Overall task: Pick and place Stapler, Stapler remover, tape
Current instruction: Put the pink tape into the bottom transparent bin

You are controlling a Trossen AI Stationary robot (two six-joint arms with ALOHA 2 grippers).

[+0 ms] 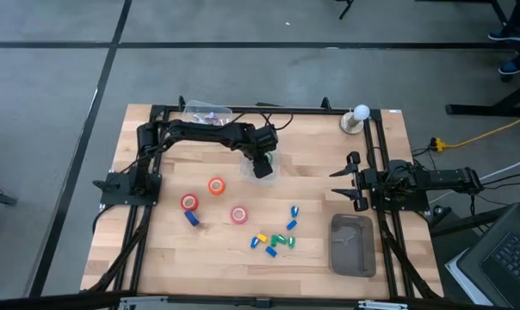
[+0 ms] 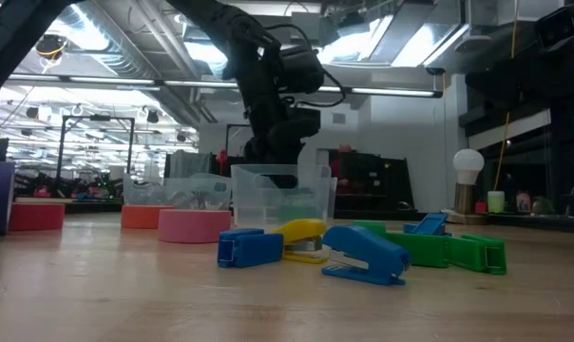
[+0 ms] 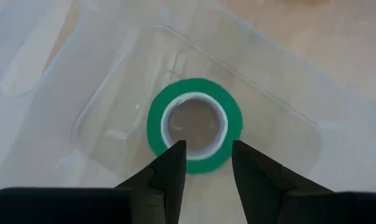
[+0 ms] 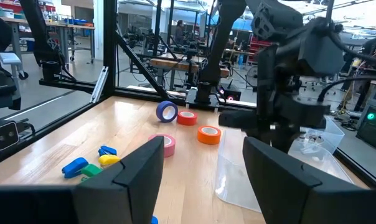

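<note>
Your left gripper is hovering, fingers parted, over the green ring-shaped tape roll lying in the clear plastic container.

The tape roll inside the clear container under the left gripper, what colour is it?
Green, with a pale centre. The tape roll shows best in the left wrist view.

In the high view the left arm partly covers the clear box, so only a sliver of the green tape inside can be seen there. In the low view the tape rolls on the table are fairly sharp. The little pieces are small but can be told apart from above.
</note>
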